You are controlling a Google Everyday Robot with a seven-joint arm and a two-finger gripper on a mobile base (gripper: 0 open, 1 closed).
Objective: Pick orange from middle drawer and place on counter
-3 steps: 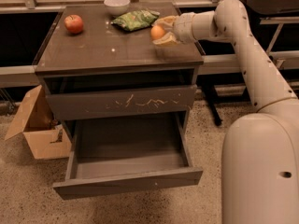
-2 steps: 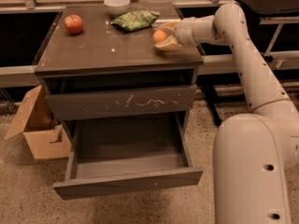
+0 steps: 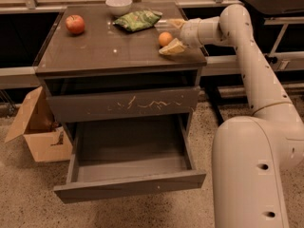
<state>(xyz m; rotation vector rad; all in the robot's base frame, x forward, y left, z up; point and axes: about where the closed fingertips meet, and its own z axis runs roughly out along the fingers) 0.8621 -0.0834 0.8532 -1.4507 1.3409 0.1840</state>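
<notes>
Small round orange fruit (image 3: 165, 38) sat on the glossy grey-brown counter (image 3: 104, 51); the pale two-finger gripper (image 3: 172, 35) flanked it, fingers spread wide, clamping nothing; the wide grey middle drawer (image 3: 128, 185) stood pulled out

The end effector (image 3: 167, 36) hangs over the table's (image 3: 95, 51) right edge, its fingers spread either side of the orange (image 3: 164, 39). A bag (image 3: 137, 19) and bowl (image 3: 118, 4) crowd the far side, and an apple (image 3: 75, 24) sits in the far left corner. The table's middle and near left lie bare. The open drawer (image 3: 128, 186) is free from above. A box (image 3: 38, 127) flanks it on the left and the robot's base (image 3: 251, 175) on the right.
</notes>
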